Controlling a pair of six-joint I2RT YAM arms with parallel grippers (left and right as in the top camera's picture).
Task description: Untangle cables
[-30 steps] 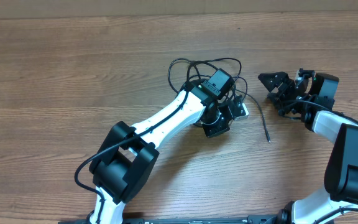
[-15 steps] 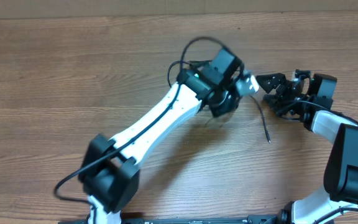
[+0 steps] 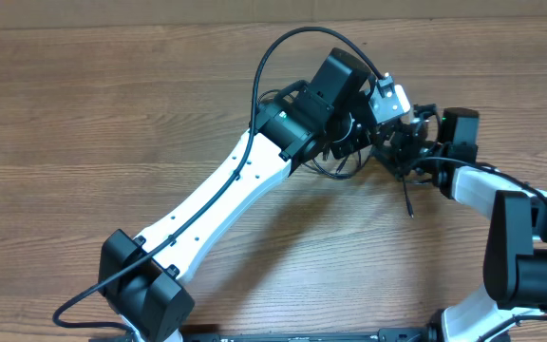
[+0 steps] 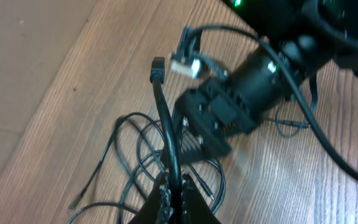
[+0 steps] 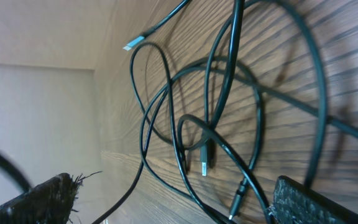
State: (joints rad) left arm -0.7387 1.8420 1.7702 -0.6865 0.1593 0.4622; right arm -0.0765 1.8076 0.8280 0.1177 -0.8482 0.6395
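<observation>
- Left gripper pinching one cable, holding its plug end raised above table.
- Right gripper standing spread wide, gripping nothing, facing tangle lying on table.
- Risk: pulling pinched cable while other loops are crossing it could be tightening tangle or dragging it whole.
- Risk: grippers working close together, collision possible.
- Overhead view: arms hiding most of tangle.
- Right wrist view: showing crossings and loose ends plainly.

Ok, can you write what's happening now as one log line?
left tool: shut on cable | right tool: open, facing tangle on table
</observation>
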